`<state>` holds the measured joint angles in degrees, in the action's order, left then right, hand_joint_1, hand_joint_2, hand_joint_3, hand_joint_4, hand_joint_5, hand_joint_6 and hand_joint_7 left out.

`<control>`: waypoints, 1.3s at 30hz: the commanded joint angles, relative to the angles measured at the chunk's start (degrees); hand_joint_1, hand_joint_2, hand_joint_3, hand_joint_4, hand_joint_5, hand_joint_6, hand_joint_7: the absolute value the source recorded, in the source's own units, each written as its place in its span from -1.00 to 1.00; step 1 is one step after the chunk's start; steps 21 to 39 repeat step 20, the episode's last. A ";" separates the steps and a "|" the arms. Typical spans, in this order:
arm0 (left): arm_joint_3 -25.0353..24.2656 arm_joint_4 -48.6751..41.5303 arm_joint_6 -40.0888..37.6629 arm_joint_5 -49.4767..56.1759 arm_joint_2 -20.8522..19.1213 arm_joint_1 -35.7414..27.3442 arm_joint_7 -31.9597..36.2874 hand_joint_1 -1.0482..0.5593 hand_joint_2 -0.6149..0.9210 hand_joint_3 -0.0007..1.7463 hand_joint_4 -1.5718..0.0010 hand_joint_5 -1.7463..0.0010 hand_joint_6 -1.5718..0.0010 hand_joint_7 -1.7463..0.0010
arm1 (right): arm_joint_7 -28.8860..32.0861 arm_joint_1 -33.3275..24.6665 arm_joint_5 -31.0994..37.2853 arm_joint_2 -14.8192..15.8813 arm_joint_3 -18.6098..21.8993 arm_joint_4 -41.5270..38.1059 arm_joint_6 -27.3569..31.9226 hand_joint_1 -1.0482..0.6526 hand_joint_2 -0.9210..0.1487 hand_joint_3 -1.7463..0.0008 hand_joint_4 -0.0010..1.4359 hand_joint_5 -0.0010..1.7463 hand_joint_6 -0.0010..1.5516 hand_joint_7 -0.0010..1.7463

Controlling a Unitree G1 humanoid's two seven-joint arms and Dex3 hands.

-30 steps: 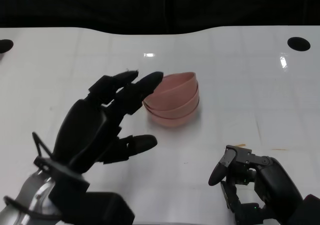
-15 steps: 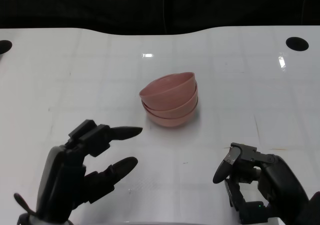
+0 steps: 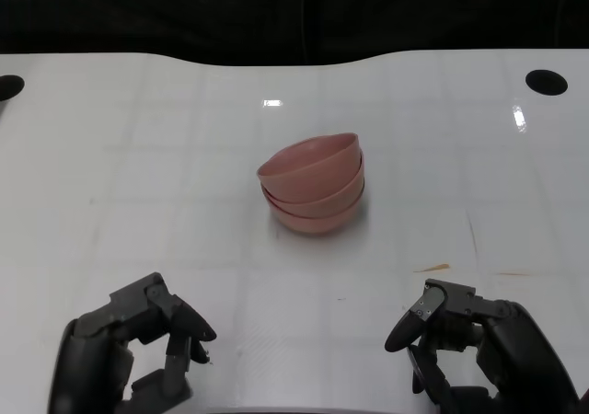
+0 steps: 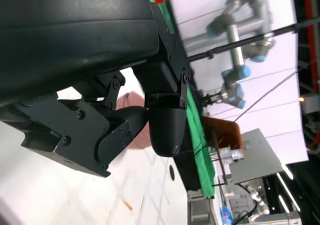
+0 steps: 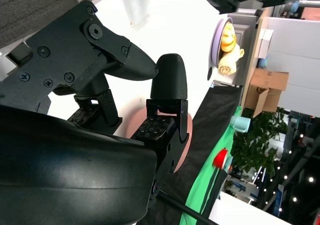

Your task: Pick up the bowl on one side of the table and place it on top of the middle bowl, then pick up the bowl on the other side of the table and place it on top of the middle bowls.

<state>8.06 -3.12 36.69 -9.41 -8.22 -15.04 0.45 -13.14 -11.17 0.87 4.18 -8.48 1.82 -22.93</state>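
Apparently the stacking is already finished: three pink bowls sit nested in one stack (image 3: 313,186) near the middle of the white table (image 3: 138,156), and no other bowl is seen at either side in the head view. The top bowl (image 3: 308,159) leans a little, with its rim higher on the far right side than on the near left, so it does not sit fully level in the bowl under it. I cannot see inside the bowls well; the small part of the top bowl's inside that shows looks empty, and the two lower bowls hold only the bowl above each of them. Both hands are low at the near edge of the table, well apart from the stack. The left hand (image 3: 129,345) has its fingers curled inward and nothing is between them. The right hand (image 3: 465,336) is also curled in on itself and holds nothing. In both wrist views a bit of pink shows behind the fingers, which I take to be the stack far ahead. My judgement is that no pick-up step remains, so the next move needs only to keep the hands away from the stack. The risk is small; only the tilted top bowl could slide if the table is bumped.
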 commanded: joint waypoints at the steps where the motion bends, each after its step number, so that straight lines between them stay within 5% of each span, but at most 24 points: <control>1: -1.26 0.64 -2.27 -4.50 1.14 -0.98 -3.79 0.25 0.39 0.44 -0.12 -0.86 -0.12 -0.61 | -1.26 0.80 -2.28 0.70 0.91 -2.18 -2.21 -0.02 -0.23 -0.24 0.14 0.72 0.05 0.36; 20: -6.24 -1.07 -7.41 -9.18 5.44 0.19 -15.39 0.20 0.47 0.28 -0.10 -0.78 -0.10 -0.53 | -2.84 2.46 -2.56 0.45 1.75 -6.88 -6.37 -0.03 -0.23 -0.20 0.12 0.70 0.04 0.38; 39: -6.24 -1.07 -7.41 -9.18 5.44 0.19 -15.39 0.20 0.47 0.28 -0.10 -0.78 -0.10 -0.53 | -2.84 2.46 -2.56 0.45 1.75 -6.88 -6.37 -0.03 -0.23 -0.20 0.12 0.70 0.04 0.38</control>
